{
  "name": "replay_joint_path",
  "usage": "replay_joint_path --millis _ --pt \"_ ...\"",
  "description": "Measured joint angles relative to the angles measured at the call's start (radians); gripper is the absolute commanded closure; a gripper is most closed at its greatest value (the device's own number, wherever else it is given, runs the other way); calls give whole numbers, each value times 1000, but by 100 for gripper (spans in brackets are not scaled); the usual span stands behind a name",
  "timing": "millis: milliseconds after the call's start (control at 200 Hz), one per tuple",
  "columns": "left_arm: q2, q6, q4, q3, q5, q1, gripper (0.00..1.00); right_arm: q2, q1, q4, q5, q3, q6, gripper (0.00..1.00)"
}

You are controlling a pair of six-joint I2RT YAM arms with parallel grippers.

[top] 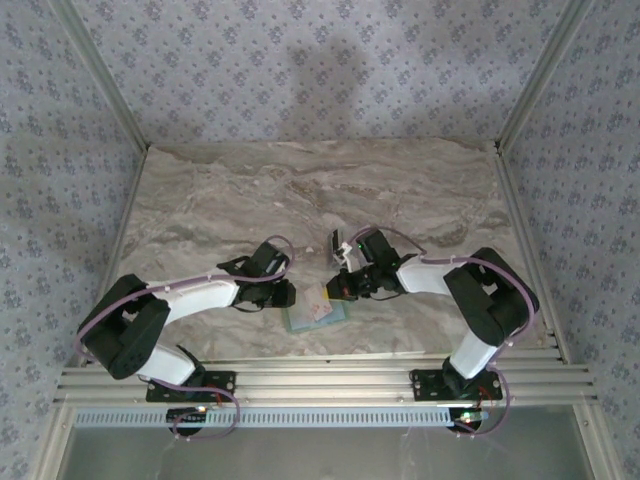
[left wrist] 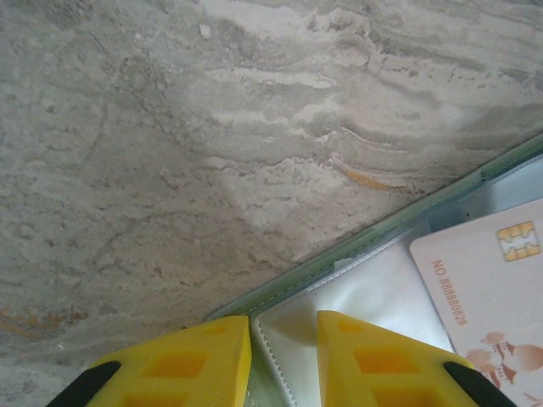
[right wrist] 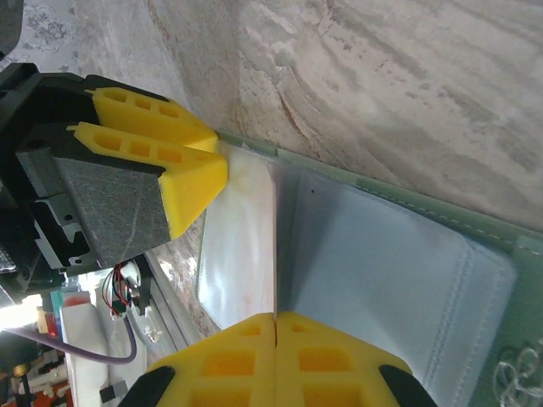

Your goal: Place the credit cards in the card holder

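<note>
The sage-green card holder (top: 303, 320) lies open on the marble near the table's front edge, between both grippers. My left gripper (left wrist: 284, 326) has its yellow fingers closed to a narrow gap on the corner of the holder's clear pocket (left wrist: 373, 288), beside the green edge (left wrist: 356, 246). A pale card with a gold chip and red print (left wrist: 492, 288) rests over the holder. My right gripper (right wrist: 277, 315) is shut on that credit card (right wrist: 275, 254), seen edge-on, its far end down at the pocket. The left gripper (right wrist: 219, 155) is at the far corner of the holder (right wrist: 382, 263).
Aluminium rails (top: 320, 385) run along the near edge just in front of the holder. Patterned walls (top: 60, 200) enclose the marble table (top: 300, 190) on three sides. Both arms bend inward, and their grippers (top: 288, 296) (top: 338, 287) are close together.
</note>
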Motion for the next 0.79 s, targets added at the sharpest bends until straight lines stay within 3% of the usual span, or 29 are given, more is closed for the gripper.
replay_joint_path --millis 795 --pt "11 -8 14 -8 -2 -2 78 -34 -22 -47 -17 -7 7 100"
